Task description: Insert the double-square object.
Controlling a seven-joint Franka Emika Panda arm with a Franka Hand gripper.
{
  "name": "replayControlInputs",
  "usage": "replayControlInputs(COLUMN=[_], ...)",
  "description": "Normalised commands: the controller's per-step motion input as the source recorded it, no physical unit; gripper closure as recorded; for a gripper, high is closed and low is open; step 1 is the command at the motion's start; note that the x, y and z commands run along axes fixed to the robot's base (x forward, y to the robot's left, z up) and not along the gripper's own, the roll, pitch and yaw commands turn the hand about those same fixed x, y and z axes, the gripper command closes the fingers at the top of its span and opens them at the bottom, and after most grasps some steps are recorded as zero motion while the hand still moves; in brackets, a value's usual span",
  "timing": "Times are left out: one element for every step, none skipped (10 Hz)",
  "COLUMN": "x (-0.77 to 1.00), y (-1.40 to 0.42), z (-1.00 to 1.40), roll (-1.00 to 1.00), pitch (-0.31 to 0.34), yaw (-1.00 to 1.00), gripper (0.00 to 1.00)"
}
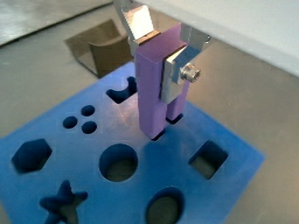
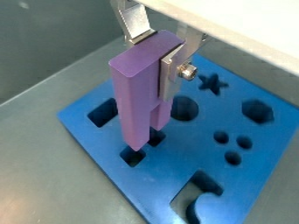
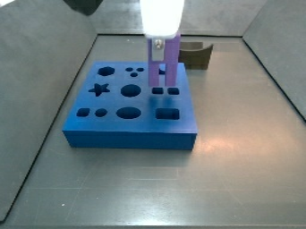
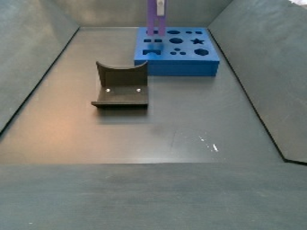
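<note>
The double-square object, a tall purple peg (image 1: 156,87), stands upright over the blue block (image 1: 70,188). My gripper (image 1: 160,57) is shut on the peg's upper part, with a silver finger on each side. The peg's lower end hangs above a double-square hole (image 2: 133,156) in the block's top. The peg (image 2: 138,96) and gripper (image 2: 153,51) show in both wrist views. In the side views the peg (image 3: 169,63) (image 4: 156,20) hangs above the block (image 3: 125,134) (image 4: 198,63) under the gripper (image 3: 164,40).
The block's top has other cut-outs: a star (image 3: 100,89), round holes (image 3: 129,114), a hexagon (image 1: 31,154) and a square (image 1: 209,159). A dark curved grey-brown block (image 4: 120,85) (image 3: 195,55) lies on the grey floor beside the blue block. Grey walls (image 4: 36,81) enclose the floor.
</note>
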Motion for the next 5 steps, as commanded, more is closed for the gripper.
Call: replayControlInputs(x=[-0.02, 0.0, 0.04, 0.19, 0.26], y=[0.11, 0.08, 0.0, 0.0, 0.0], z=[-0.31, -0.27, -0.33, -0.39, -0.49], roll=[0.07, 0.07, 0.08, 0.06, 0.09], pitch=[0.089, 0.054, 0.0, 0.007, 0.009], yaw=[-0.26, -0.13, -0.03, 0.0, 0.02], gripper=[1.0, 1.0, 1.0, 1.0, 1.0])
